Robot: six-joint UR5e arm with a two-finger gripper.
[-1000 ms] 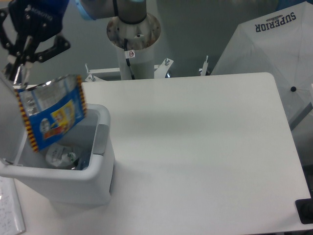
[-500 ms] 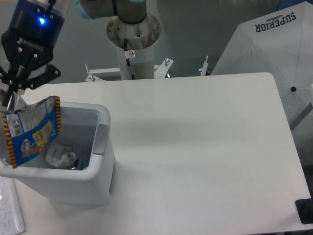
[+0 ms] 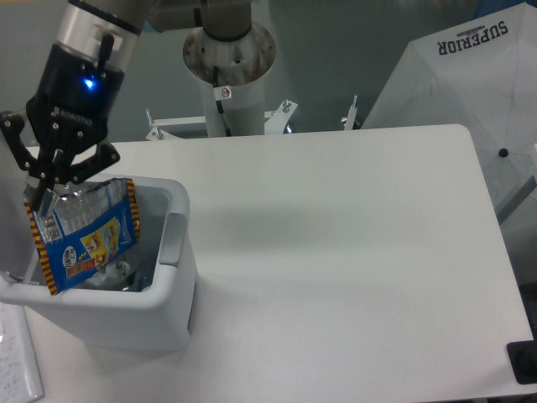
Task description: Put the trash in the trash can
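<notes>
Black two-finger gripper (image 3: 49,186) pinched the crinkled blue snack wrapper (image 3: 84,237) by its top corner as I watched. It hung inside the large white rectangular plastic bin (image 3: 164,315), above the crushed clear bottle (image 3: 122,270).

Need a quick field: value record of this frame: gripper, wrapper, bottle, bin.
gripper: shut on the snack wrapper's top corner, above the bin's left side
snack wrapper: blue, yellow print, hanging partly inside the bin opening
plastic bottle: in the bin, mostly hidden behind the wrapper
trash can: white, open, on the table's left edge
table: white
</notes>
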